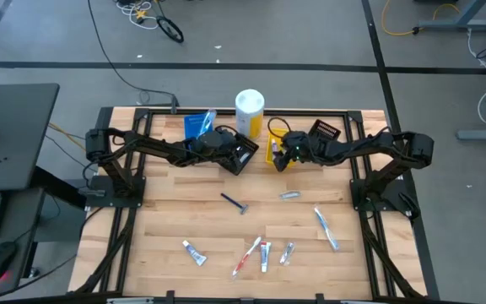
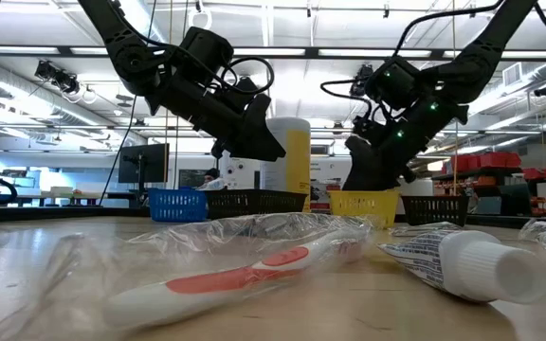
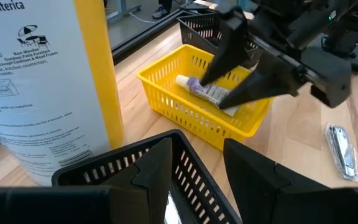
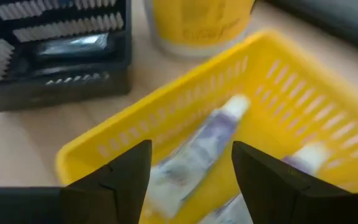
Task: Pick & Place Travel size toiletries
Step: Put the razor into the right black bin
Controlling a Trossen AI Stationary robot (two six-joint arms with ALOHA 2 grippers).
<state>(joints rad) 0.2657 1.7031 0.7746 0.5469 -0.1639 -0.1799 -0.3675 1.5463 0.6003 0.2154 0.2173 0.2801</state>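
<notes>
Wooden table (image 1: 167, 215): white cylinder (image 3: 36, 87) reads "enterica"; right tool (image 3: 229, 74) open, empty, over yellow bin (image 3: 166, 93); left tool (image 3: 194, 165) parted, empty.

My two arms were matte black throughout, built of slim tubular links joined by chunkier rounded joint housings. Seen from above the wooden table (image 1: 167, 228), each rose from a blocky black base at that table's side rail, the left arm (image 1: 154, 148) on one side, the right arm (image 1: 369, 145) on the other. Thin black cables looped loosely off the wrists. Small green lights glowed on the right wrist housing. My left gripper (image 3: 194, 168) ended in two broad, flat, angular black fingers; my right gripper (image 4: 191, 171) had the same wedge-shaped black fingers with smooth faces.
</notes>
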